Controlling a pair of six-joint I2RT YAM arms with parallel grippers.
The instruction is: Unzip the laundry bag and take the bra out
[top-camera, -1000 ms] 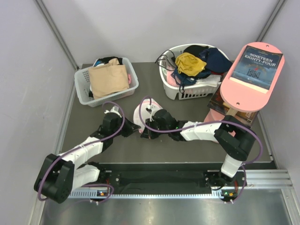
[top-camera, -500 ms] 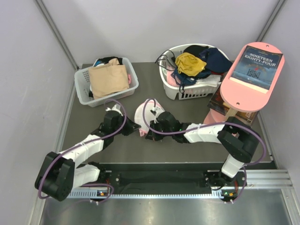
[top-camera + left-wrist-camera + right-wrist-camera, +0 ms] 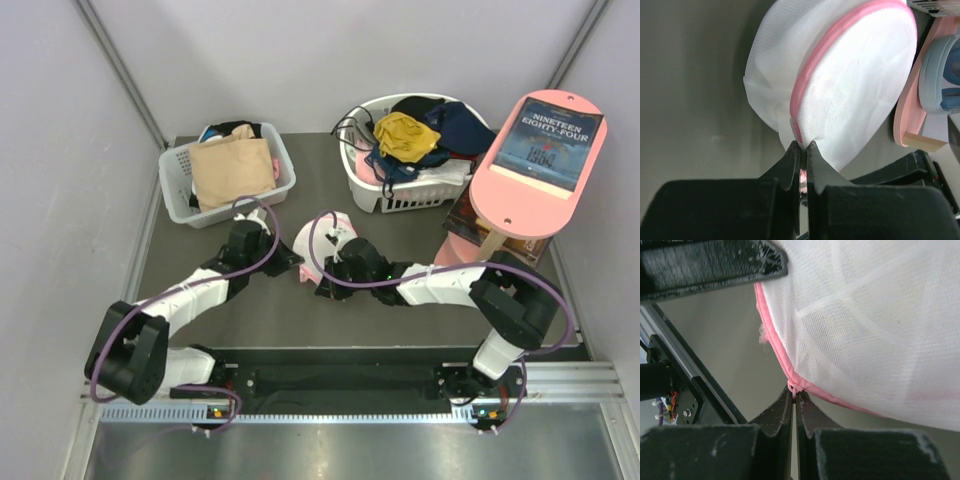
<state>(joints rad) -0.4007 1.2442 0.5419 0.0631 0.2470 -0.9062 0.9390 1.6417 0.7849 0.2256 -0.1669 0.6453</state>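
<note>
The laundry bag (image 3: 308, 243), a white mesh dome with a pink rim, stands tilted on its edge at the middle of the table between my two grippers. My left gripper (image 3: 803, 146) is shut on the bag's (image 3: 840, 75) mesh and pink rim at its lower edge. From the other side my right gripper (image 3: 794, 390) is shut on the small pink zip pull, on the pink zip band of the bag (image 3: 880, 315). In the top view the left gripper (image 3: 296, 262) is at the bag's left edge and the right gripper (image 3: 320, 286) at its front. The bra is not clearly seen; the mesh shows cloudy white with a faint pink patch.
A white slotted basket (image 3: 178, 196) with a beige garment stands at the back left. A round white basket (image 3: 400, 198) heaped with yellow and dark clothes stands at the back right. A pink board (image 3: 520, 205) holding a book leans at the right.
Both wrists have shifted a little with the bag held between them. The left wrist swung away from me. The right wrist moved to the right. Both grips are unchanged.
</note>
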